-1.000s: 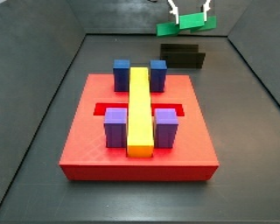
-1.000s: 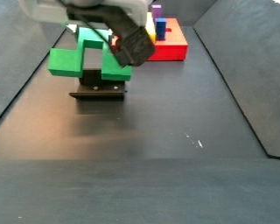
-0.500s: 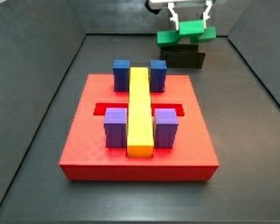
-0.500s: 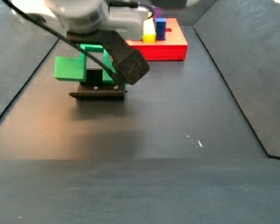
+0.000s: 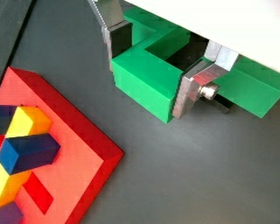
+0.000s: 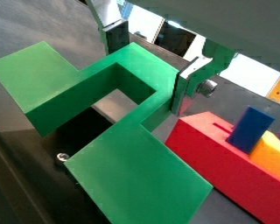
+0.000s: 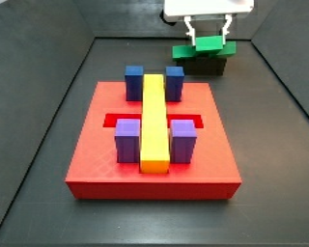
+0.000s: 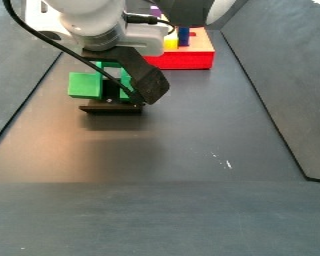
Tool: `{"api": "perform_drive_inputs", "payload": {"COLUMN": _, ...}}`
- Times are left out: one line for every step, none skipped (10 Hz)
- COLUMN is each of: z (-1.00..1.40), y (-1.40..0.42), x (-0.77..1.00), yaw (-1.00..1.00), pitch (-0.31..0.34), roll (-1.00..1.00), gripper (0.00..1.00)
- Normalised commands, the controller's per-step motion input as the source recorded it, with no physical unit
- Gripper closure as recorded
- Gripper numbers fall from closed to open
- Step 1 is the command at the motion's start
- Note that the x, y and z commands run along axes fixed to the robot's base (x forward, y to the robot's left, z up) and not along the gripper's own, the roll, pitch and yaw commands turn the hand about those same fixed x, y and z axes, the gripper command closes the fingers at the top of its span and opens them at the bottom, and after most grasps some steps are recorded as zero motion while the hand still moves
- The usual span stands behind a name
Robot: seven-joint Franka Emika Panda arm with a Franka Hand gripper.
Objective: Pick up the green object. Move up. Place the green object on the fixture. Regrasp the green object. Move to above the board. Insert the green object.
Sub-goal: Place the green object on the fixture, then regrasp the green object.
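My gripper (image 7: 209, 32) is at the far end of the floor, shut on the green object (image 7: 205, 47). The object rests low on top of the dark fixture (image 7: 203, 66). From the opposite side, the green object (image 8: 88, 84) sits over the fixture (image 8: 113, 106) with the gripper (image 8: 119, 72) above it. In both wrist views the silver fingers (image 5: 202, 86) (image 6: 191, 75) press against the two sides of the notched green object (image 5: 147, 80) (image 6: 94, 94). The red board (image 7: 154, 154) lies apart from it, nearer the front.
The board carries a long yellow bar (image 7: 154, 121), two blue blocks (image 7: 135, 79) and two purple blocks (image 7: 184, 137). Its corner (image 5: 43, 144) shows in a wrist view. Dark walls (image 7: 42, 106) rise on both sides of the floor.
The gripper has come down with the green object, from well above the fixture to resting on it. The board and its blocks have not moved.
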Motion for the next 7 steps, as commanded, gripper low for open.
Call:
{"api": "perform_drive_inputs", "payload": {"z": -0.13, "y": 0.06, "x": 0.30, "yaw": -0.02, "pitch": 0.069, "roll": 0.13, "gripper": 1.00}}
{"api": "perform_drive_inputs", "payload": {"z": -0.03, "y": 0.01, "x": 0.18, "yaw": -0.01, "pitch": 0.074, "roll": 0.00, "gripper": 1.00}}
{"api": "perform_drive_inputs", "payload": {"z": 0.00, "y": 0.00, "x": 0.00, "yaw": 0.00, "pitch": 0.000, "roll": 0.02, "gripper": 1.00}}
{"api": "perform_drive_inputs", "payload": {"z": 0.00, "y": 0.00, "x": 0.00, "yaw": 0.00, "pitch": 0.000, "roll": 0.00, "gripper": 1.00}}
{"api": "perform_drive_inputs", "payload": {"z": 0.00, "y": 0.00, "x": 0.00, "yaw": 0.00, "pitch": 0.000, "roll": 0.00, "gripper": 0.00}}
{"api": "perform_drive_inputs", "payload": {"z": 0.04, "y": 0.00, "x": 0.03, "yaw": -0.01, "pitch": 0.000, "roll": 0.00, "gripper": 0.00}}
{"api": "perform_drive_inputs", "payload": {"z": 0.42, "y": 0.15, "x": 0.05, "yaw": -0.06, "pitch": 0.000, "roll": -0.03, "gripper": 0.00}}
